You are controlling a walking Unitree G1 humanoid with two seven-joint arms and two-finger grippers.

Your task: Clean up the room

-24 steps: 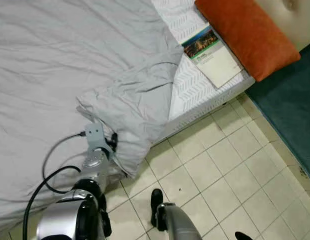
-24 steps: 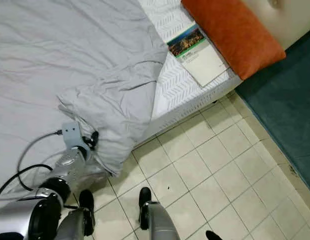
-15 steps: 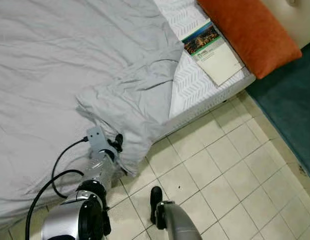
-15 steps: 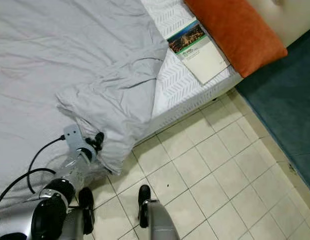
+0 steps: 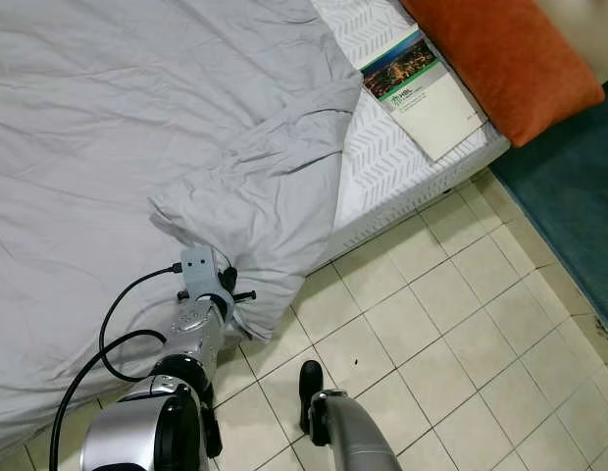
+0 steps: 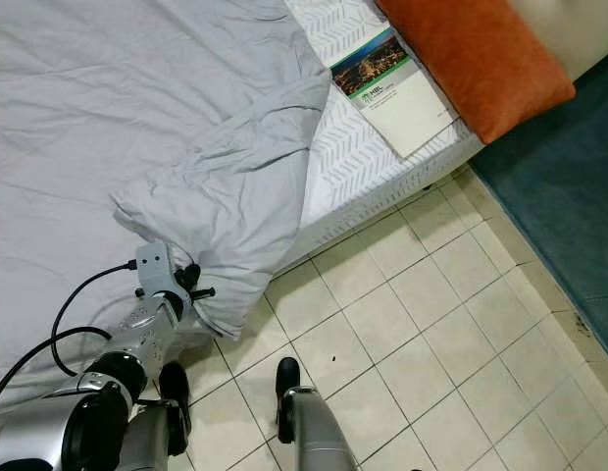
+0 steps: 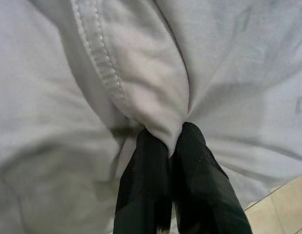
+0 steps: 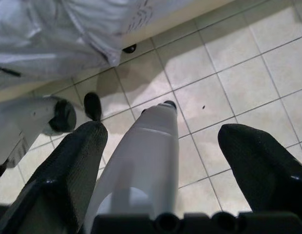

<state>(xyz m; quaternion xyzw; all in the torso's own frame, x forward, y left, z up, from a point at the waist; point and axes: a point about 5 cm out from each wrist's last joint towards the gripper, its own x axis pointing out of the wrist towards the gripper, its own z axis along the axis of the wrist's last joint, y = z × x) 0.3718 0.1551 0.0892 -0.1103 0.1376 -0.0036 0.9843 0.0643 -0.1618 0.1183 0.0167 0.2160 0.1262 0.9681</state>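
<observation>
The left end effector (image 7: 169,146) pinched the corner of the grey blanket (image 5: 167,128) on the bed (image 5: 382,167). The right end effector (image 8: 163,151) hung open above the floor (image 5: 451,324).

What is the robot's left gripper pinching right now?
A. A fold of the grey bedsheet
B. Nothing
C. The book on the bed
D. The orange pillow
A: the left gripper has its two black fingers closed on a bunched fold of the grey bedsheet at the bed's edge.

The blanket (image 5: 137,128) is pale grey; the mattress (image 5: 382,167) white with a chevron pattern. An orange pillow (image 5: 510,59) — a white, green-banded book (image 5: 427,93) — cream tiled floor (image 5: 451,334), teal wall (image 5: 569,186).
</observation>
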